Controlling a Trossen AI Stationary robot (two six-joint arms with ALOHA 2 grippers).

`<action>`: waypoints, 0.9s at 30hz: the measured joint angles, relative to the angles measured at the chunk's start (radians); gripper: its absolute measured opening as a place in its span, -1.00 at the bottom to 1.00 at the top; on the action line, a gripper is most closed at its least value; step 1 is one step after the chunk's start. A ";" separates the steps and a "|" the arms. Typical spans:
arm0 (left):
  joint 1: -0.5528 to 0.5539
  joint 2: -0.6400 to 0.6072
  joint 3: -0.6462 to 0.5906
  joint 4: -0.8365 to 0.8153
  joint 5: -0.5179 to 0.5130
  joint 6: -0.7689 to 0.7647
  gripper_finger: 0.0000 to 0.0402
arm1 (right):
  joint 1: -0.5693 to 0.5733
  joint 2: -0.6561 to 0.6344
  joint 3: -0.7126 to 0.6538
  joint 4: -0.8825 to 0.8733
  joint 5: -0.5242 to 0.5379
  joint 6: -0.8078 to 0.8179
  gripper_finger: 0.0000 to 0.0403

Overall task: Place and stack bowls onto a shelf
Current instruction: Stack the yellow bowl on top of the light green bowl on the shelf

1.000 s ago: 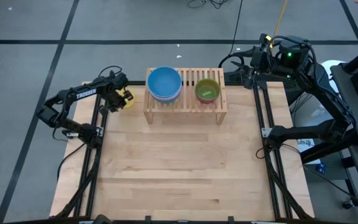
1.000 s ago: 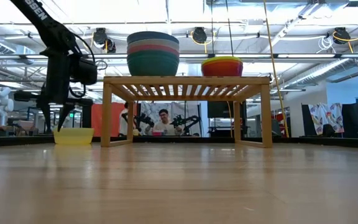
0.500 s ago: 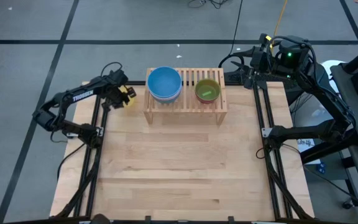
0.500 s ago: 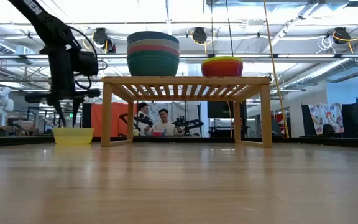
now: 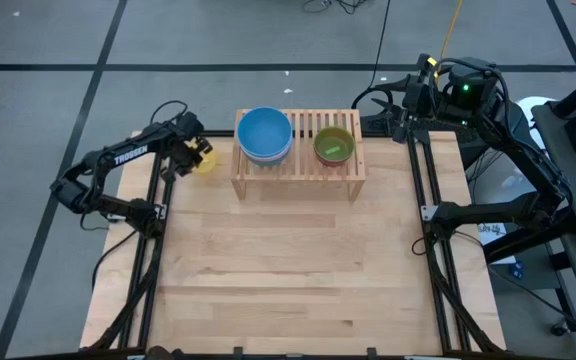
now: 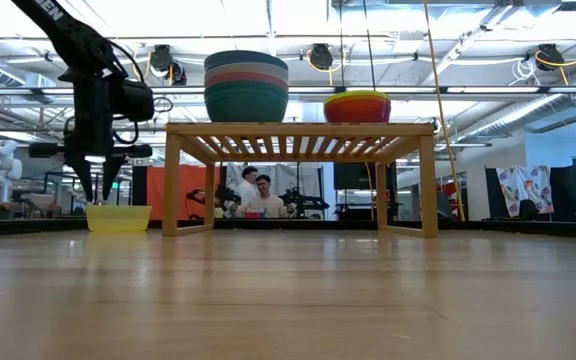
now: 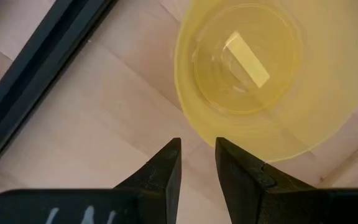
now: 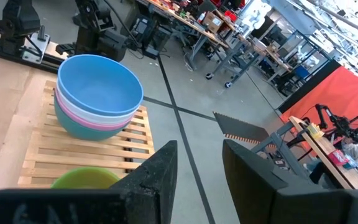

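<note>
A yellow bowl [image 5: 205, 161] [image 6: 118, 218] [image 7: 253, 74] rests on its base on the table, just left of the shelf [image 5: 304, 124] [image 6: 298, 130]. My left gripper [image 6: 96, 194] [image 7: 197, 147] points down, open, a little above that bowl's rim, with nothing between its fingers. On the shelf's left end stands a stack of large bowls, blue on top [image 5: 265, 133] [image 8: 98, 93]. Toward the shelf's right end sits a stack of smaller bowls, lime green on top [image 5: 334, 146] [image 6: 357, 105]. My right gripper [image 5: 393, 103] [image 8: 197, 149] waits raised and open behind the shelf's right end.
Black frame rails [image 5: 148, 250] [image 5: 430, 250] run along both sides of the table. The near half of the wooden table [image 5: 288, 280] is bare board. People sit in the room beyond the table, seen under the shelf [image 6: 258, 195].
My left gripper has risen a little above the yellow bowl's rim and turned slightly about its own axis. The bowl has stayed where it was on the table.
</note>
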 joint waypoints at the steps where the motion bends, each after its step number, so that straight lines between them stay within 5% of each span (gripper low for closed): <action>1: 0.000 0.000 -0.003 0.000 -0.001 -0.006 -0.48 | 0.000 0.000 0.000 0.000 0.000 -0.002 -0.40; 27: 0.002 0.027 -0.003 0.181 0.009 0.015 -0.48 | 0.000 0.004 0.000 0.000 0.000 -0.028 -0.40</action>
